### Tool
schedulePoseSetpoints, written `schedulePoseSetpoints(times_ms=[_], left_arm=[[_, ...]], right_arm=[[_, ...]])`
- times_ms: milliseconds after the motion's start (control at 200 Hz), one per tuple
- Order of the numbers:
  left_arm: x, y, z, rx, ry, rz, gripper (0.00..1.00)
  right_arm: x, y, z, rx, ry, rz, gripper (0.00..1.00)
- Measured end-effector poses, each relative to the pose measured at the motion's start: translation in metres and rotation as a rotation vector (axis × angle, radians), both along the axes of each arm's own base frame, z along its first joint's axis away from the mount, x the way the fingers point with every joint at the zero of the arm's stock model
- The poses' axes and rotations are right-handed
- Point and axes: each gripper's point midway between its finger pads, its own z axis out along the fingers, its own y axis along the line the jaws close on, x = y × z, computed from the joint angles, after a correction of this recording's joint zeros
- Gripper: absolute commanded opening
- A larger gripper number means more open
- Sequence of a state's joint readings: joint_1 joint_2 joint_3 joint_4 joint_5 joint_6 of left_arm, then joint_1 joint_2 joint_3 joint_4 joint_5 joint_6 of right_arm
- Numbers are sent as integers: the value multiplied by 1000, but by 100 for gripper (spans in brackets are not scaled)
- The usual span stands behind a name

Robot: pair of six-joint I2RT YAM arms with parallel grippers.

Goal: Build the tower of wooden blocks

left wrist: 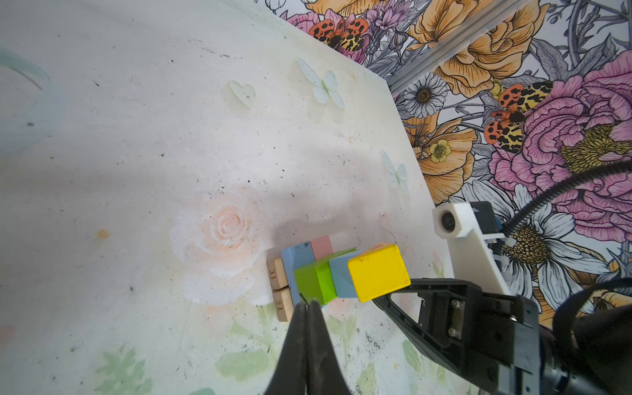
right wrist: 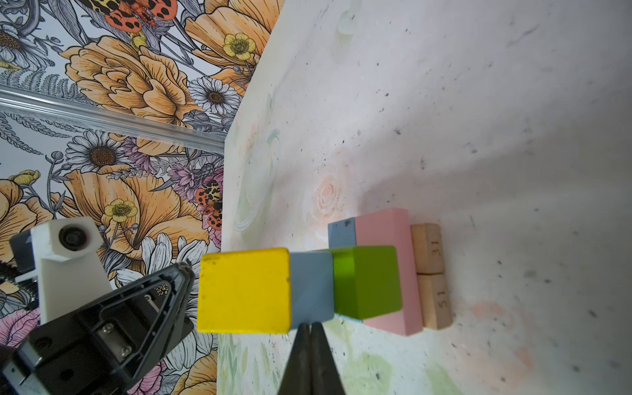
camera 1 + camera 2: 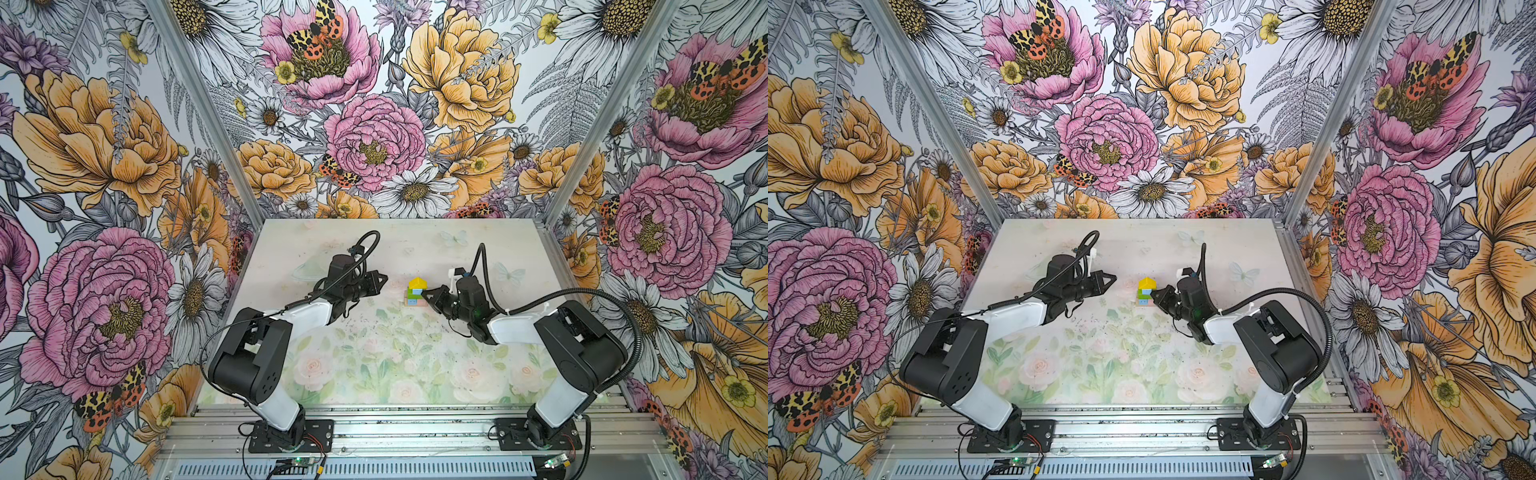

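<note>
Left end effector (image 1: 306, 307), right end effector (image 2: 310, 328), both pinched together, empty, flank tower (image 3: 417, 293). Wood blocks (image 2: 366, 280) prob. light, rigid, slick-painted; grip flat opp. sides.

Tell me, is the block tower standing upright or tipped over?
Upright. In both top views the tower stands with the yellow roof piece on top; the wrist views show its layers stacked over the tan planks.

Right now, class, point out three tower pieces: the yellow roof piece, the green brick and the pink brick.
yellow roof piece (image 2: 244, 290): right wrist view, middle of its flat yellow face.
green brick (image 2: 367, 282): right wrist view, middle of its green face.
pink brick (image 2: 383, 227): right wrist view, bare part beside the green brick.
</note>
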State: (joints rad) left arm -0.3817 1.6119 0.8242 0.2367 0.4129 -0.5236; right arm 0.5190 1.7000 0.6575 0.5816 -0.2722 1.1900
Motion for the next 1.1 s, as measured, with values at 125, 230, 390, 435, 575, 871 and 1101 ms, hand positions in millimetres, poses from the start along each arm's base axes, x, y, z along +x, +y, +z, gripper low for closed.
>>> schedulePoseSetpoints(times_ms=[125,230,390,435,575,871,1101], left_arm=[[0,0,0,0,0,0,0],[0,0,0,0,0,0,0],[0,0,0,0,0,0,0],[0,0,0,0,0,0,0],[0,0,0,0,0,0,0],[0,0,0,0,1,0,0],[0,0,0,0,1,-1,0]], right_arm=[[0,0,-4,-2,11,-2,0],[0,0,-7,-4,19,-4,0],[1,-1,-6,-4,12,-10,0],[1,-1,-6,-4,12,-10,0],[1,-1,-6,-4,12,-11,0],[2,-1,-6,-4,12,-14,0],[2,-1,-9,3,22,-19,0]])
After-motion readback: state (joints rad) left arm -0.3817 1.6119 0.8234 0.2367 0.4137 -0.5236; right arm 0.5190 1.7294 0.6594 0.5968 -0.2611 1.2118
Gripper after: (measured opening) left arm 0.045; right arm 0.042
